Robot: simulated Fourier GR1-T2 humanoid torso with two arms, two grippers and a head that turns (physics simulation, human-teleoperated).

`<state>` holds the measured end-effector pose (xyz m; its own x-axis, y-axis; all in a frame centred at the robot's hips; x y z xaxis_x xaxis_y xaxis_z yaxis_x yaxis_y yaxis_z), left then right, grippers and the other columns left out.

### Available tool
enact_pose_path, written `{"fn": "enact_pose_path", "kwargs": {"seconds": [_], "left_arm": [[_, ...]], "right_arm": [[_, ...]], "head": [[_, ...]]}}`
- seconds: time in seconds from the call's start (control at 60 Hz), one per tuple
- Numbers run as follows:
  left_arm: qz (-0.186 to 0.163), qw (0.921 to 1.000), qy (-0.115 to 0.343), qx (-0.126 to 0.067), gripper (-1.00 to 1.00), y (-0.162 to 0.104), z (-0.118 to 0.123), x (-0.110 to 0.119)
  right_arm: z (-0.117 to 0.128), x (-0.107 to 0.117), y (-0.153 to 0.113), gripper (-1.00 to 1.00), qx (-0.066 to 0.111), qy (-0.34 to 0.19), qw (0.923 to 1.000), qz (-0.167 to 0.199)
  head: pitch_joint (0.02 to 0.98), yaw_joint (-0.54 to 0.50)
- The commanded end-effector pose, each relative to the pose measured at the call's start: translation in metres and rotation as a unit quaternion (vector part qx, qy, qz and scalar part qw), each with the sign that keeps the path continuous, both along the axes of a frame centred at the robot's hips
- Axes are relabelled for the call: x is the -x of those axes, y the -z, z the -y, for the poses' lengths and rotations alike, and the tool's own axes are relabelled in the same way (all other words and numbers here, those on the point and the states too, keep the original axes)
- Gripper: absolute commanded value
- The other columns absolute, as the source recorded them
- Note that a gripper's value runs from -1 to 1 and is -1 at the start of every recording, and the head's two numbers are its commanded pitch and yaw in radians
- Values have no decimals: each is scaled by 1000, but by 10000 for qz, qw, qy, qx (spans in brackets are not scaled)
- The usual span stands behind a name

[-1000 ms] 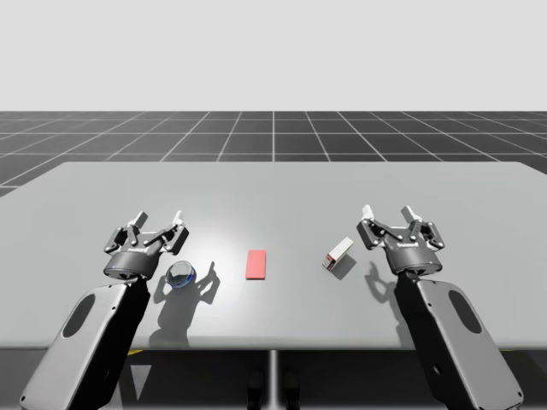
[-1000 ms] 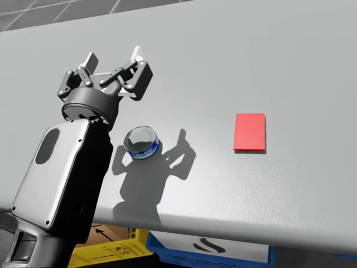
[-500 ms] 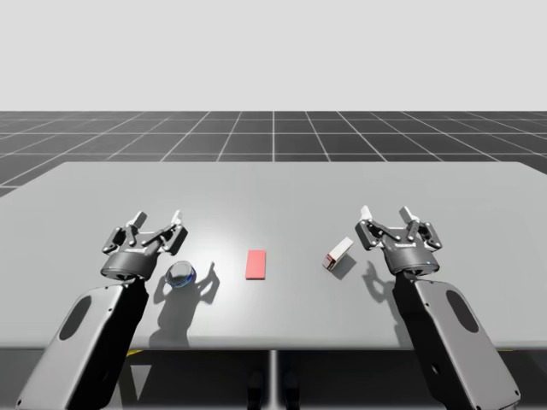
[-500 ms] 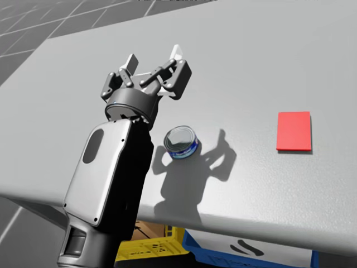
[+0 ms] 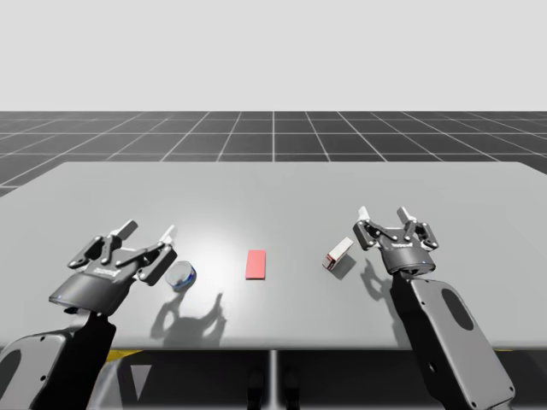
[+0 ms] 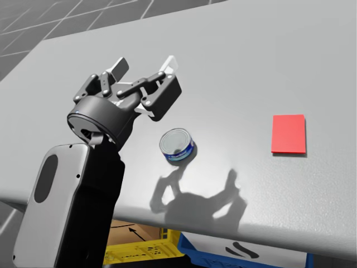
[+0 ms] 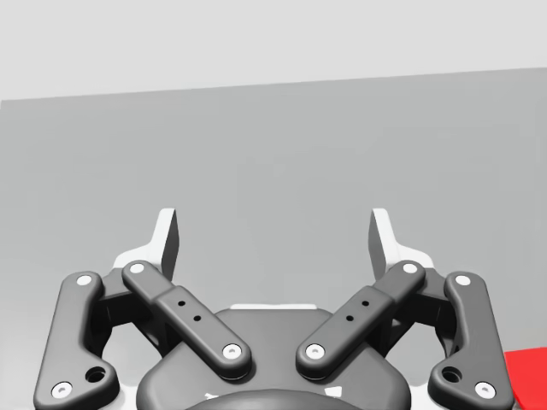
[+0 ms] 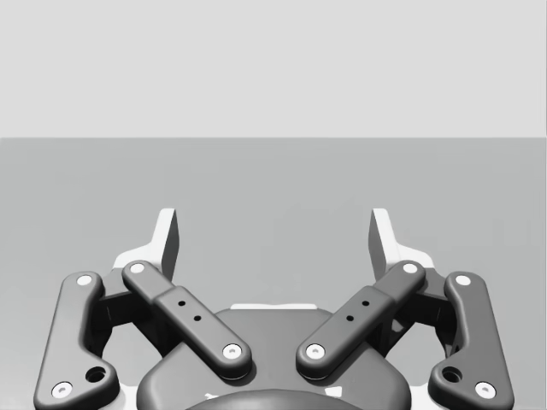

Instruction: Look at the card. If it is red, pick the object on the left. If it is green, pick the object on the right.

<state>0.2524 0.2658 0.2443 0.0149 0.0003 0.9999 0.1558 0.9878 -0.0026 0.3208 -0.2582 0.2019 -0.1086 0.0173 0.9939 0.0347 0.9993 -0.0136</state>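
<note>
Change since the earlier frames: my left arm has drawn back toward the near left corner of the worktop (image 5: 273, 184). Its shadow now falls clear of it on the surface, near the front edge. My head has turned slightly, so the head view has shifted a little. My right arm, the card and both objects are as before.

Left gripper (image 5: 147, 231): fingers spread wide apart, nothing between them, touching nothing. It hangs above the worktop just left of the short round can (image 6: 177, 145), with a clear gap between the two. In the left wrist view only bare grey surface lies between the fingers, with a corner of the card to one side of the gripper.

Right gripper (image 5: 384, 212): fingers likewise wide apart and empty, near the small white box (image 5: 338, 253) but not touching it.

Card (image 5: 255, 264): red, lying flat at mid-worktop between the two objects.

The can, silver-topped with a blue band, stands on the worktop left of the card. The white box, darker at its near end, lies right of the card
</note>
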Motion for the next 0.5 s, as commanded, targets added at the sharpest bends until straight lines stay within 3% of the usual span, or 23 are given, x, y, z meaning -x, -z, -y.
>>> {"fn": "enact_pose_path", "kwargs": {"seconds": [0.017,0.183,0.233,0.5], "left_arm": [[-256,9994,207,-107,-1000,1,-10,36],[-435,9986,257,-159,-1000,19,-25,59],[-553,9980,290,-78,-1000,32,-28,64],[-887,9955,323,-106,-1000,80,-30,73]], "right_arm": [[0,0,1,-1000,12,9,10000,0],[-1,-1,1,-1000,101,26,9999,40],[0,-1,1,-1000,120,17,9999,40],[-1,-1,2,-1000,137,10,9999,30]], "head": [[890,424],[890,427],[888,426],[890,427]]}}
